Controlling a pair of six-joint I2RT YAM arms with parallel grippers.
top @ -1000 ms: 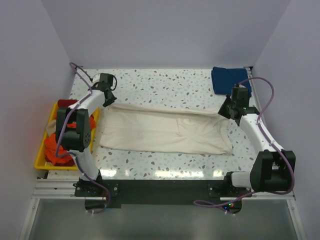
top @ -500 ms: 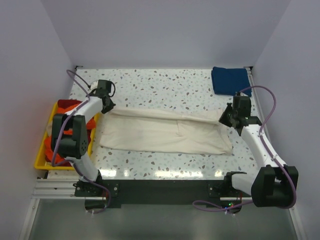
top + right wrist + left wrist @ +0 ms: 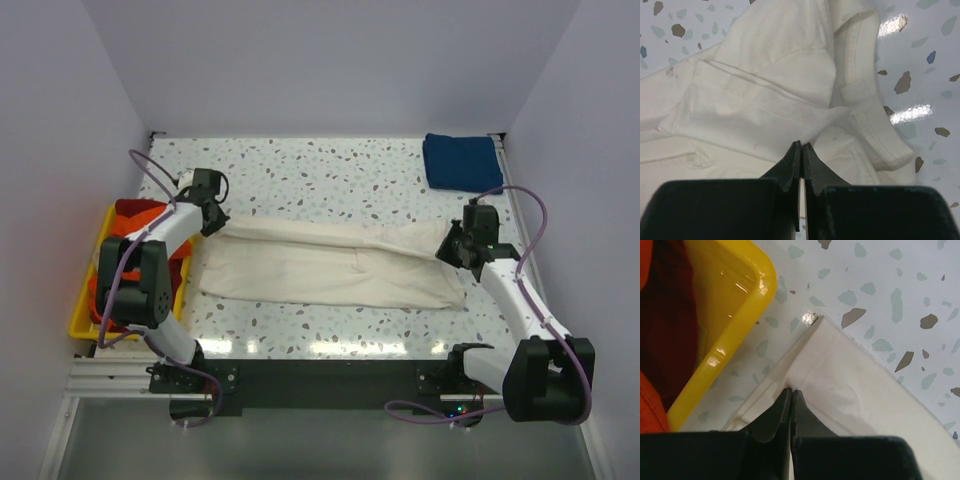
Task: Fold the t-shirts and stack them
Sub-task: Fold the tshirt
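A large cream t-shirt (image 3: 320, 265) lies across the middle of the table as a long band. My left gripper (image 3: 212, 222) is shut on its far left corner; in the left wrist view the tips (image 3: 791, 390) pinch a small peak of cream t-shirt (image 3: 860, 390). My right gripper (image 3: 447, 250) is shut on the cloth at the right end; its tips (image 3: 801, 144) grip a fold of the cream t-shirt (image 3: 765, 75) beside the collar (image 3: 865, 100). A folded dark blue t-shirt (image 3: 460, 160) rests at the far right corner. Red and orange t-shirts (image 3: 135, 212) sit in the tray.
A yellow plastic tray (image 3: 85, 300) stands at the table's left edge, its corner (image 3: 740, 305) close to my left gripper, with a dark red shirt (image 3: 665, 315) inside. Walls enclose the table on three sides. Speckled tabletop (image 3: 330, 170) shows beyond the cream shirt.
Both grippers have moved toward the near edge, still shut, drawing the cream shirt's far edge with them. The shirt's band is narrower now.
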